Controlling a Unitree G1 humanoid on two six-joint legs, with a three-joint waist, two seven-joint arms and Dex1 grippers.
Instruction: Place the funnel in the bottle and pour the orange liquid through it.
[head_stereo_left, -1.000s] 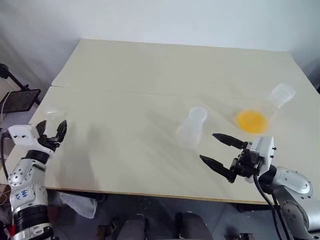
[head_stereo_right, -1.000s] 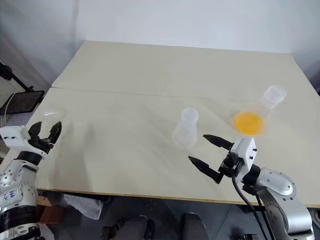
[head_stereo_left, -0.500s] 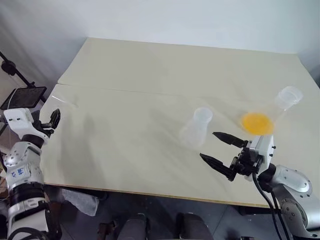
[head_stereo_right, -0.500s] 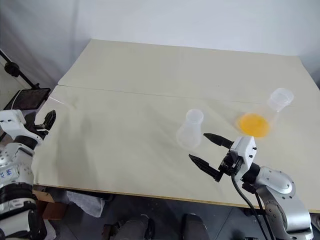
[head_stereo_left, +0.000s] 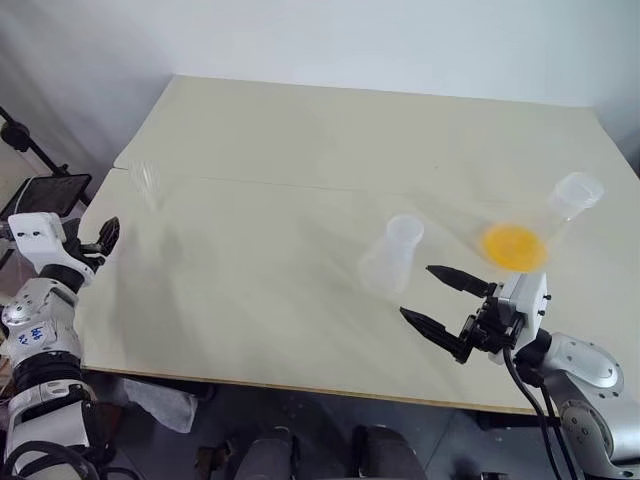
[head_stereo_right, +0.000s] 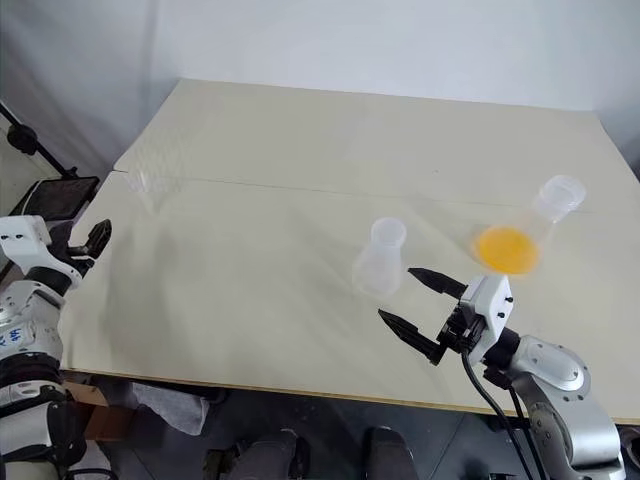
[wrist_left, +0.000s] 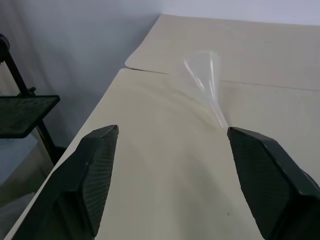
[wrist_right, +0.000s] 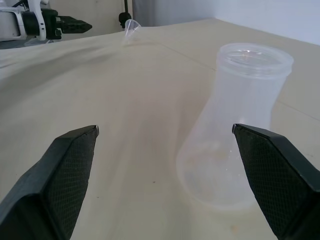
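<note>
Noting a shift in the funnel (head_stereo_left: 148, 182): a second ago just ahead of the left jaws at the near-left edge, now farther up the bench (head_stereo_left: 300, 130), close to the seam by the left edge and well apart from those jaws. Seen from the left wrist as tipped over, wide mouth away, thin stem toward the arm. Looks like a slip or a flick out of the grasp rather than a deliberate set-down, though cannot tell which.

Left jaws wide apart, clamped on nothing, hanging beside the bench's left edge and pointed at the funnel. Right jaws likewise wide apart and empty, hovering over the near edge just short of the bottle (head_stereo_left: 392, 255), same place as before.

Bottle upright mid-bench, mouth bare, no funnel in it. Orange liquid (head_stereo_left: 513, 246) resting in the clear flask (head_stereo_left: 560, 205) farther right, untouched.

Meaning for the task: nothing done yet, and the first step set back. Needs a fresh reach forward and a careful close on the funnel's cone. Worth guarding against another nudge: light, nearly invisible, free to roll, and near the edge.
</note>
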